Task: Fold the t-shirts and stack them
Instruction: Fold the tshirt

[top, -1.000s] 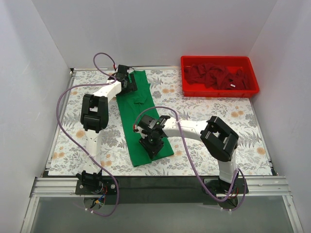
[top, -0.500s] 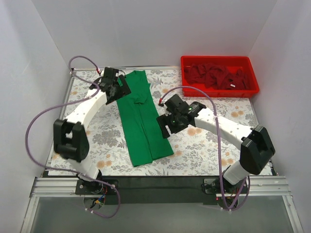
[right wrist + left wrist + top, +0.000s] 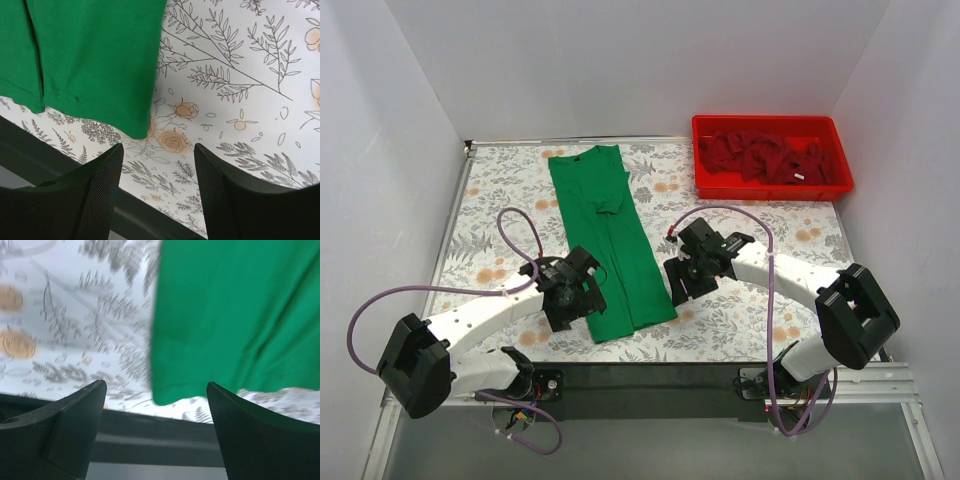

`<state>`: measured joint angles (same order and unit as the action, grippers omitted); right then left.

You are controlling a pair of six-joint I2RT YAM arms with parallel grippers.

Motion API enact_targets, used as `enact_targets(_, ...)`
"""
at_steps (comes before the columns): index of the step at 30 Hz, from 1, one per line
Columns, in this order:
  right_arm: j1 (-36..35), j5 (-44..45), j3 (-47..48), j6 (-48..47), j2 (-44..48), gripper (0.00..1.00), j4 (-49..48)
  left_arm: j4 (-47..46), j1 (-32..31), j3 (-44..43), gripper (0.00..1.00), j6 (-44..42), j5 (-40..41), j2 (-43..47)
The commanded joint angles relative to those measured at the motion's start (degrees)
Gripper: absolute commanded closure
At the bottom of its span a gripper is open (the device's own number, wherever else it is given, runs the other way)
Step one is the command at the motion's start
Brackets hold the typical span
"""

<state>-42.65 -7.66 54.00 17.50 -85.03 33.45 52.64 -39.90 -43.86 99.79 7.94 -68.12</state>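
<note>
A bright green t-shirt [image 3: 605,240] lies folded into a long strip down the middle of the table, collar at the far end. My left gripper [image 3: 582,300] is open and empty just left of the strip's near hem; the near left corner [image 3: 225,325] fills its wrist view. My right gripper [image 3: 678,286] is open and empty just right of the near hem; the near right corner [image 3: 95,60] shows in its wrist view. Several dark red t-shirts [image 3: 770,157] lie crumpled in the red bin [image 3: 698,182] at the far right.
The table has a floral cloth [image 3: 760,250] and ends in a black front edge [image 3: 650,385]. White walls enclose the left, back and right sides.
My left gripper has swung from the shirt's collar end down to its near left hem. My right gripper has moved from over the strip to its near right side. The strip lies flatter.
</note>
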Motion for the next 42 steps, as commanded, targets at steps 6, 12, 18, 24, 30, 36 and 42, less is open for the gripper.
enact_targets(6,0.03,-3.94,-5.39,3.51,1.72,0.47,-9.89,2.73,-8.26,3.25,0.37,14.29,3.04,-2.72)
enact_targets(12,0.11,-5.61,-7.50,4.91,0.40,0.48,-12.70,-0.43,-8.88,4.48,0.45,13.95,2.16,-4.83)
enact_targets(18,0.03,-6.05,-9.17,5.62,-1.01,0.51,-14.46,-2.54,-9.41,6.06,0.52,13.42,1.11,-7.11)
enact_targets(24,0.03,-7.72,-10.05,6.15,-2.77,0.55,-16.31,-5.44,-9.49,7.38,0.53,12.63,0.05,-8.43)
enact_targets(30,-0.06,-9.56,-10.32,6.59,-4.09,0.58,-17.28,-6.06,-9.67,7.29,0.55,11.83,-0.47,-9.93)
enact_targets(36,-0.24,-11.23,-11.02,6.94,-4.79,0.60,-17.11,-5.10,-9.76,6.94,0.53,11.92,-0.91,-7.39)
enact_targets(42,-0.24,-10.97,-11.55,6.85,-4.79,0.61,-16.32,-3.69,-9.85,5.36,0.48,11.75,-1.79,-6.06)
